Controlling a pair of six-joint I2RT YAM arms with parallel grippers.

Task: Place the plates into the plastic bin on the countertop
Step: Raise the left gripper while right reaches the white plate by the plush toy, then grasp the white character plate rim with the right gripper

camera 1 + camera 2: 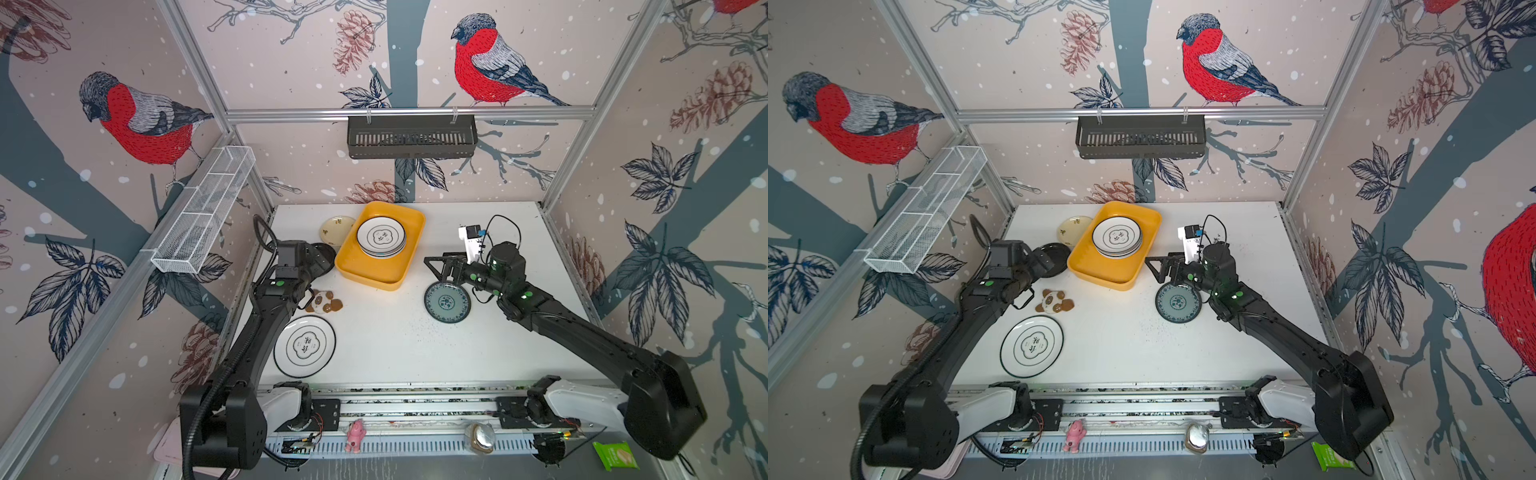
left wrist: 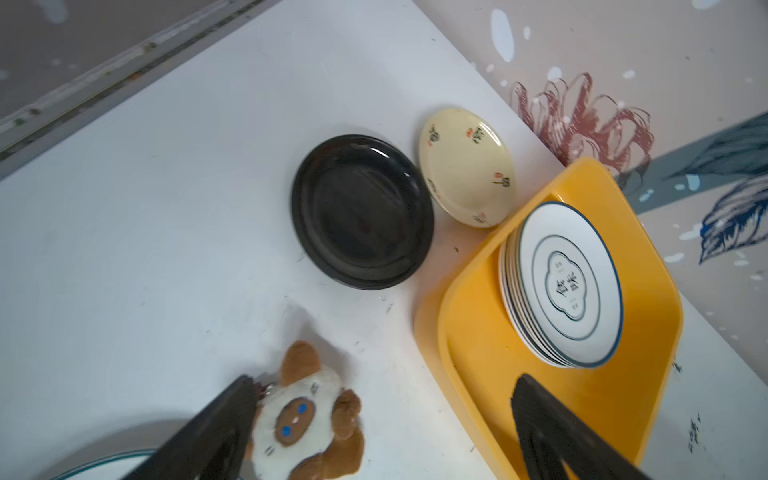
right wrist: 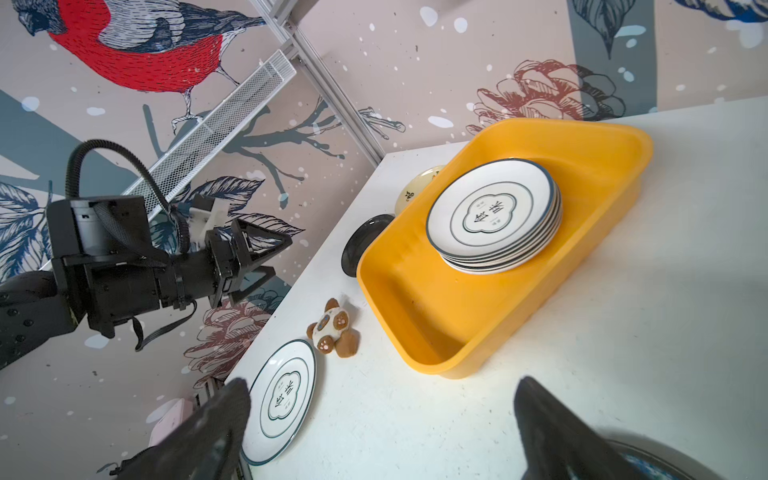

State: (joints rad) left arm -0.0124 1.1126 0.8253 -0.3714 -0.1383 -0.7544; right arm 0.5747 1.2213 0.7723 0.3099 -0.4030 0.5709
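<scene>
The yellow plastic bin [image 1: 365,276] [image 2: 478,361] [image 3: 436,316] stands at the back of the white countertop [image 1: 386,340] and holds a stack of white plates [image 1: 381,237] [image 3: 494,216]. Left of the bin lie a cream plate [image 1: 337,230] [image 2: 465,166] and a black plate [image 2: 361,212]. A large white plate [image 1: 304,345] lies front left, a teal plate [image 1: 447,302] to the right. My left gripper [image 1: 320,259] [image 2: 386,380] hovers open above the black plate. My right gripper [image 1: 436,268] [image 3: 382,384] is open and empty, between bin and teal plate.
A brown-and-white panda toy [image 1: 324,301] [image 2: 307,419] lies between the black plate and the large white plate. A black slotted basket [image 1: 410,136] hangs on the back wall, a white wire basket [image 1: 208,208] on the left wall. A pink figure [image 1: 355,434] stands on the front rail.
</scene>
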